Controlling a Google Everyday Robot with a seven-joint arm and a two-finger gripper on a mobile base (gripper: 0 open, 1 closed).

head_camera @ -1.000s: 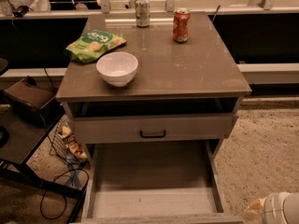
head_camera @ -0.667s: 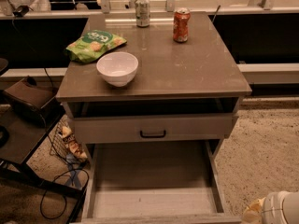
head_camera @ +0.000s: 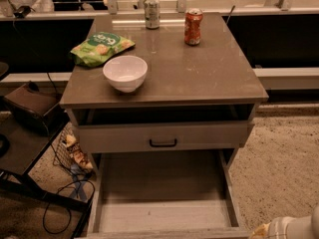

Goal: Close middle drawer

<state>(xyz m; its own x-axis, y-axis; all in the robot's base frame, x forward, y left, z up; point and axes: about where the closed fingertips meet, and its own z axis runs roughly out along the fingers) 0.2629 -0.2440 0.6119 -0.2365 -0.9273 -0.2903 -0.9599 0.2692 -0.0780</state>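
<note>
The middle drawer [head_camera: 162,193] is pulled far out of the grey-brown cabinet [head_camera: 164,78]. It is a long plain tray with nothing in it, and its front edge [head_camera: 164,233] runs along the bottom of the camera view; its handle is out of view. Above it, the taller-fronted top drawer [head_camera: 163,136] with a small black bar handle stands slightly out. My gripper [head_camera: 286,228] shows only as a white and yellowish part at the bottom right corner, just right of the middle drawer's front right corner.
On the cabinet top stand a white bowl [head_camera: 125,72], a green snack bag [head_camera: 101,47], a silver can [head_camera: 151,11] and an orange can [head_camera: 193,26]. A dark table and cables [head_camera: 60,203] stand at the left. Speckled carpet [head_camera: 284,168] lies at the right.
</note>
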